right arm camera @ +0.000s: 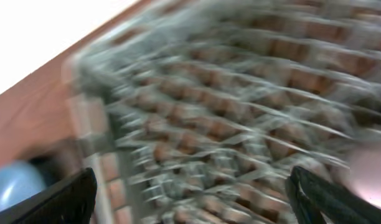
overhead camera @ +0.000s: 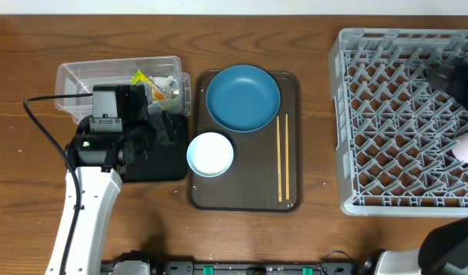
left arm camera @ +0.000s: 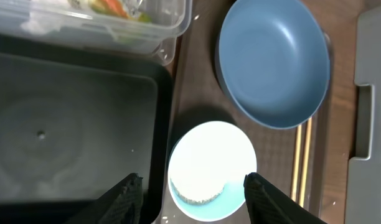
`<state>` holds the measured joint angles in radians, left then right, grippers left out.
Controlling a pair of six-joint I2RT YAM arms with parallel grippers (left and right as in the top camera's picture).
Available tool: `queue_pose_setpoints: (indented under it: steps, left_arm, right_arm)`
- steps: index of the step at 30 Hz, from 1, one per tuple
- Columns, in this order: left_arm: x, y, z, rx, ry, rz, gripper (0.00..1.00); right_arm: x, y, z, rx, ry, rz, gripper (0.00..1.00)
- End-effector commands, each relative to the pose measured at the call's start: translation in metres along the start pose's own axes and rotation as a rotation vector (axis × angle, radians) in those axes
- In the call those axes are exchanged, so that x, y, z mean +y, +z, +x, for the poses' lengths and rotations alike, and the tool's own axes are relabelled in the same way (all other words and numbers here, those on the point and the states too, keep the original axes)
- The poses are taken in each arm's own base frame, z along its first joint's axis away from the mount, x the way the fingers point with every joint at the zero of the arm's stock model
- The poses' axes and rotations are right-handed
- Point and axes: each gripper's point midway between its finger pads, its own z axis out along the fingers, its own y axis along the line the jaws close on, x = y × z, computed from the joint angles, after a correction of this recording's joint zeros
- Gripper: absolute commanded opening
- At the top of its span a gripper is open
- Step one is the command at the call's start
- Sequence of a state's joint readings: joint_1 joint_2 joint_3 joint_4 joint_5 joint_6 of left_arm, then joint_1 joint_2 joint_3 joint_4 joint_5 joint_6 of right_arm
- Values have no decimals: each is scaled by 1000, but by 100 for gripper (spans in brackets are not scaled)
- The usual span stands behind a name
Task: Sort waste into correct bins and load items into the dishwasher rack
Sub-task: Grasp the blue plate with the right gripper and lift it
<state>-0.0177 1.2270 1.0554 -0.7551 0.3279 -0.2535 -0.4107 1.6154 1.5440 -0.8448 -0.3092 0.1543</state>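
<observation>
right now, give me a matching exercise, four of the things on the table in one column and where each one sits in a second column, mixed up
Things
1. snack wrapper
2. chopsticks
3. pale blue bowl
4. dark blue dish

Places
a. lying lengthwise along the right side of the brown tray
b. at the far end of the brown tray
c. inside the clear tub
d. at the brown tray's left edge, nearer end, next to the black tray

Pairs: 1-c, 2-a, 3-d, 4-b
</observation>
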Motion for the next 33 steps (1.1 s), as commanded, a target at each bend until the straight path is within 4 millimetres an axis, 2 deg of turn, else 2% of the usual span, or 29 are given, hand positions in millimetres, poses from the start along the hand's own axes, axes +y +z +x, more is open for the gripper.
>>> queue_pose_setpoints:
  steps: [1,5,7,10,13,15,18,22,25,31,33]
  left_arm:
    - [13,0,5,17,4,-64,56]
    - [18,0,14,52,-5,-86,56]
    - [18,0,17,62,-8,-89,56]
    - [19,0,20,75,-11,-93,56]
    - [20,0,21,78,-12,-94,56]
    - [20,0,21,78,-12,-94,56]
    - [20,0,21,78,-12,-94,56]
    - [20,0,21,76,-11,-97,56]
    - [20,0,21,77,-11,-99,56]
    - [20,0,21,76,-11,-98,56]
    - [20,0,21,76,-11,-98,56]
  right_arm:
    - [79,16,24,67,-203,-178,94]
    - [144,40,52,100,-369,-228,94]
    - [169,55,67,110,-437,-220,94]
    - [203,79,95,138,-521,-220,93]
    - [225,107,123,169,-536,-198,91]
    - [231,129,142,189,-534,-156,88]
    - [231,158,163,209,-511,-85,82]
    - [236,187,193,255,-489,-83,72]
    - [236,201,208,279,-469,-73,52]
    - [233,209,214,294,-445,-60,11]
    - [234,209,212,284,-444,-66,7]
